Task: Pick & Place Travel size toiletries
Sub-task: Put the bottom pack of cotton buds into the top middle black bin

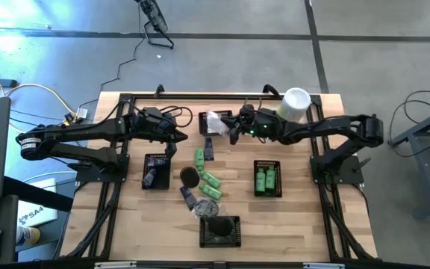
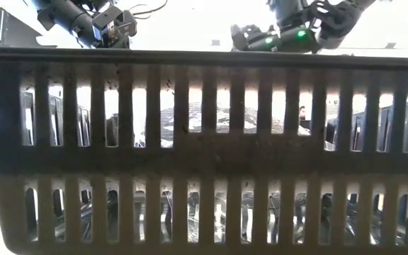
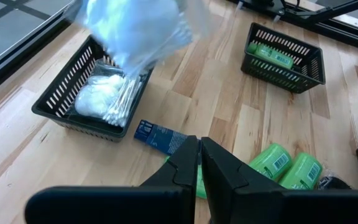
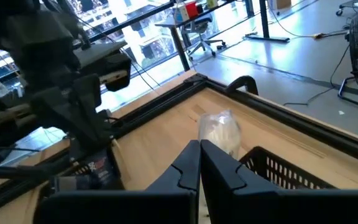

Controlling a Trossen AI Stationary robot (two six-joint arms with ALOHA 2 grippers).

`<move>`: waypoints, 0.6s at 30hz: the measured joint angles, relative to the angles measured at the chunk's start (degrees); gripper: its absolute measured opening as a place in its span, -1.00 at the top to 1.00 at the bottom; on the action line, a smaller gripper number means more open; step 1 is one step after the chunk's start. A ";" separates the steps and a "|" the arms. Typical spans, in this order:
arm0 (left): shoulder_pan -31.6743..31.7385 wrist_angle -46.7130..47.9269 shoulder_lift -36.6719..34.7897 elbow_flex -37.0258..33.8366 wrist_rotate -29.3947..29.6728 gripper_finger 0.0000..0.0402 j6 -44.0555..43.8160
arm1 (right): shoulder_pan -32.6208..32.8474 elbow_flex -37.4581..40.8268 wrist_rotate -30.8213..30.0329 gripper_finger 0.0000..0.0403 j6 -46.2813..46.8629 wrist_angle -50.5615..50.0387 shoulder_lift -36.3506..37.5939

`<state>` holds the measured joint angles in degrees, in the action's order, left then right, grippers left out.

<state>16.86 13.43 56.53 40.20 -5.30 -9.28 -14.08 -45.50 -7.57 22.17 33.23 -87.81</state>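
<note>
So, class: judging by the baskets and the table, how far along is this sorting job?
Done: green bottles in the right basket, white packets in the back basket. In hand: right gripper holds a white packet over that basket. Left: loose green bottles and dark pieces mid-table.

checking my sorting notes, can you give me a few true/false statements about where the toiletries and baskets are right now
1. The right basket holds green bottles. True.
2. The far basket holds green bottles. False: it holds white packets.
3. Loose green bottles lie on the table between the baskets. True.
4. The white-lidded canister lies on its side mid-table. False: it stands near the far edge, by the right arm.
5. Both end effectors are wide open. False: the left end effector and the right end effector are shut, the right one with a white packet between its fingers.
</note>
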 joint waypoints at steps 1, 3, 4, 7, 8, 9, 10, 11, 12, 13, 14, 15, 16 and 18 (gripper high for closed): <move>0.00 0.00 0.00 -0.02 0.00 0.92 0.00 | -0.19 -0.54 0.07 0.99 0.01 -0.17 -0.80; 0.00 0.00 0.00 -0.02 0.00 0.92 0.00 | -0.59 -1.53 -0.02 0.99 0.02 -1.17 -2.21; 0.00 0.00 0.00 0.00 0.00 0.92 0.00 | -0.71 -2.11 -0.03 0.99 0.04 -1.63 -2.91; 0.00 0.00 0.00 -0.02 0.00 0.92 0.00 | -1.38 -3.30 -0.15 0.99 0.04 -3.03 -4.98; 0.00 0.00 0.00 -0.01 0.00 0.92 0.00 | -1.56 -3.60 -0.17 0.99 0.04 -3.02 -5.67; 0.00 0.00 0.00 -0.02 0.00 0.92 0.00 | -1.77 -3.83 -0.17 0.99 0.02 -3.01 -6.36; 0.00 0.00 0.00 -0.02 0.00 0.92 0.00 | -1.95 -4.01 -0.19 0.99 0.05 -3.02 -6.90; 0.00 0.00 0.00 -0.02 0.00 0.92 0.00 | -2.19 -4.09 -0.20 0.99 0.11 -3.02 -7.30; 0.00 0.00 0.02 0.00 0.00 0.92 -0.02 | -2.42 -4.11 -0.26 0.99 0.21 -3.02 -7.60; 0.00 0.00 0.02 -0.02 0.00 0.92 -0.02 | -2.57 -4.12 -0.46 0.99 0.32 -2.97 -7.91; 0.00 0.02 0.02 -0.02 0.00 0.92 -0.02 | -2.59 -4.12 -0.90 0.98 0.33 -2.95 -8.08; 0.00 0.02 0.02 -0.02 0.00 0.92 -0.02 | -2.62 -4.12 -1.51 0.96 0.25 -3.05 -8.11; 0.00 0.02 0.04 -0.02 0.01 0.92 -0.02 | -2.62 -4.12 -2.27 0.94 -0.09 -3.05 -8.13; 0.00 0.02 0.04 -0.01 0.00 0.92 -0.02 | -2.58 -4.12 -3.02 0.85 -0.99 -2.68 -8.13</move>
<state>16.86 13.45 56.58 40.19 -5.30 -9.30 -16.67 -49.63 -10.59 21.19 30.55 -95.94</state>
